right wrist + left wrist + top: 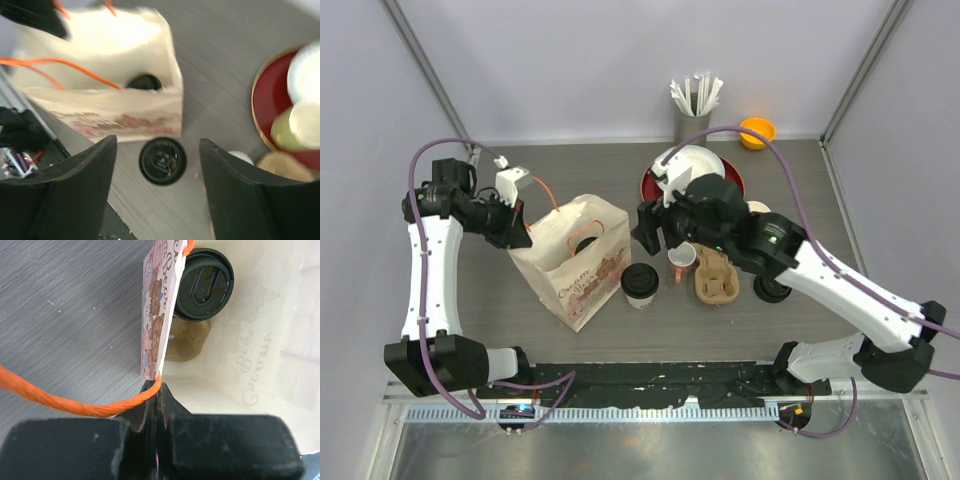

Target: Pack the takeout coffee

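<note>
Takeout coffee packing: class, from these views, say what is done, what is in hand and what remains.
Done: one lidded cup stands inside the paper bag. In hand: the left gripper is shut on the bag's rim; the right gripper hovers open over the second cup. Left: that cup, standing on the table beside the bag, is not yet grasped or bagged.

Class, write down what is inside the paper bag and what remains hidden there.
One black-lidded coffee cup stands inside the paper bag, lid facing up. The lid covers the top of the cup, and its contents cannot be seen.
</note>
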Robot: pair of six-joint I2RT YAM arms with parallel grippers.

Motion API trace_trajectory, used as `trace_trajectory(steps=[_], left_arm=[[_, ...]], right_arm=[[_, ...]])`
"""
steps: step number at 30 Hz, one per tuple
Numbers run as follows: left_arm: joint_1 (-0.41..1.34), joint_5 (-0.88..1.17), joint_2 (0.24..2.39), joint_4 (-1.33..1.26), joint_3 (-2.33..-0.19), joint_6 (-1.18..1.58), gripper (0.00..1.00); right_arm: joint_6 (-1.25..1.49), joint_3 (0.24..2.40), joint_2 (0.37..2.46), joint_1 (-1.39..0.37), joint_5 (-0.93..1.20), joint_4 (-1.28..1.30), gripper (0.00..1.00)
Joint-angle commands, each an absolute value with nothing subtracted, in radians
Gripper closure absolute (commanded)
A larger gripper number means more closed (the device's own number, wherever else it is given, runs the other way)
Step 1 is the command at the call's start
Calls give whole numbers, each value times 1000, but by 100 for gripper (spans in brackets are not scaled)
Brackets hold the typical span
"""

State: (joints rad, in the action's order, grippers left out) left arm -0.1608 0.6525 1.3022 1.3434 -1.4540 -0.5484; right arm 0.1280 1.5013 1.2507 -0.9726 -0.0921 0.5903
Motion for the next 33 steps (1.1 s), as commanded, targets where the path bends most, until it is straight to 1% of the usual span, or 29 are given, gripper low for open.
trace_trajectory(steps=[1,2,5,8,14,22,27,30,31,33], left_arm=[[-158,629,1263,1482,-1468,-531,100],[-158,627,1261,1480,-1470,-526,100],[-156,627,1252,1482,-1470,-517,100],[-156,627,1244,1477,-1468,-508,100],[-158,630,1243,1463,-1467,-488,100],[-158,624,1235,1471,-1466,-491,100],[-158,623,1232,1474,-1466,-492,100],[-158,623,1233,1474,-1466,-488,100],[-158,624,1235,1474,-1466,-488,100],[-158,626,1233,1470,-1466,-483,100]], right_arm=[[352,1411,1321,-959,-222,678,33],[382,1385,1333,-957,-221,683,38],[463,1326,1359,-959,-213,677,43],[505,1270,1373,-960,-207,666,44],[518,1227,1413,-966,-173,632,49],[483,1253,1496,-965,-187,643,59],[476,1259,1525,-966,-179,655,62],[474,1256,1529,-966,-173,653,68],[471,1258,1529,-966,-169,653,74],[469,1258,1528,-966,-163,652,80]])
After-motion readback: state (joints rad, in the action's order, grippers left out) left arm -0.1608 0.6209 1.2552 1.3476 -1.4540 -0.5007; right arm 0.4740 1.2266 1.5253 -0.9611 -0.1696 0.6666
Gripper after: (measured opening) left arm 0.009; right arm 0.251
